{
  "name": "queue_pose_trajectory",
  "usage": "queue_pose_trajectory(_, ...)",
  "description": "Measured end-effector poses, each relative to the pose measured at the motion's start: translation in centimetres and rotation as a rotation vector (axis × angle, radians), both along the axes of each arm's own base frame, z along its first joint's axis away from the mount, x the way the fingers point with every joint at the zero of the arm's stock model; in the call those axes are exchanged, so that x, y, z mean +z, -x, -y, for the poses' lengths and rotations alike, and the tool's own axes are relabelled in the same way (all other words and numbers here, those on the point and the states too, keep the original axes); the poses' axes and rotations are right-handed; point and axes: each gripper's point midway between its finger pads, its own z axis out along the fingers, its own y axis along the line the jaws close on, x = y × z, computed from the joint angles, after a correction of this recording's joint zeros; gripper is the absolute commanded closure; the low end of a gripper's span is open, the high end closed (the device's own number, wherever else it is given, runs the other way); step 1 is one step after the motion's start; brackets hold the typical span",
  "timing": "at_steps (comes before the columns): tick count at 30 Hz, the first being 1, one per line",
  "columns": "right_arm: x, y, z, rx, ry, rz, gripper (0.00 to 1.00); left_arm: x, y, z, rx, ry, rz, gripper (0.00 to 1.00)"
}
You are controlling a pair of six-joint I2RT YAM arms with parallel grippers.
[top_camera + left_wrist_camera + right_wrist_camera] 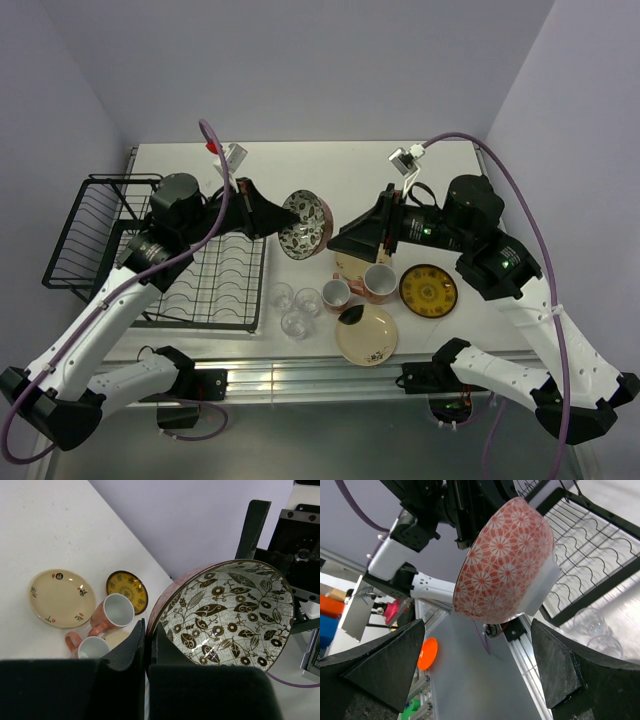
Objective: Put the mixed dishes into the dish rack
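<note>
My left gripper point(284, 216) is shut on the rim of the dark patterned bowl point(306, 225) and holds it tilted in the air, just right of the black wire dish rack point(150, 250). In the left wrist view my fingers point(131, 645) pinch the bowl point(235, 615) at its lower left rim. My right gripper point(340, 240) is open and empty, right beside the bowl. The right wrist view shows the bowl's red floral outside point(507, 562) just beyond my open gripper point(480, 667). Two pink mugs point(337, 293) point(380, 283), three clear glasses point(294, 308), a cream plate point(366, 334) and the yellow ornate plate point(428, 290) sit on the table.
A second cream plate point(117, 639) lies partly under the mugs point(117, 611). The rack's slotted base point(590, 545) has nothing on it; its raised basket end point(90, 230) is at the far left. The glasses point(592, 625) stand by the rack's near right corner. Walls close the back and sides.
</note>
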Motion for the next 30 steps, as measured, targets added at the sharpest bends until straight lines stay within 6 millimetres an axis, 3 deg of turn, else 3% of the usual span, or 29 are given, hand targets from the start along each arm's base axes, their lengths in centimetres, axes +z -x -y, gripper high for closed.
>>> queue_pose_trajectory(8, 0.4, -0.7, -0.5, -0.003, -0.018, -0.005, 0.06, 1.2, 0.6, -0.6, 0.011, 0.02, 0.032, 1.0)
queue_pose_trajectory(30, 1.5, -2.5, -1.7, -0.029, -0.079, -0.025, 0.12, 1.8, -0.4, -0.8, 0.098, 0.033, 0.054, 1.0)
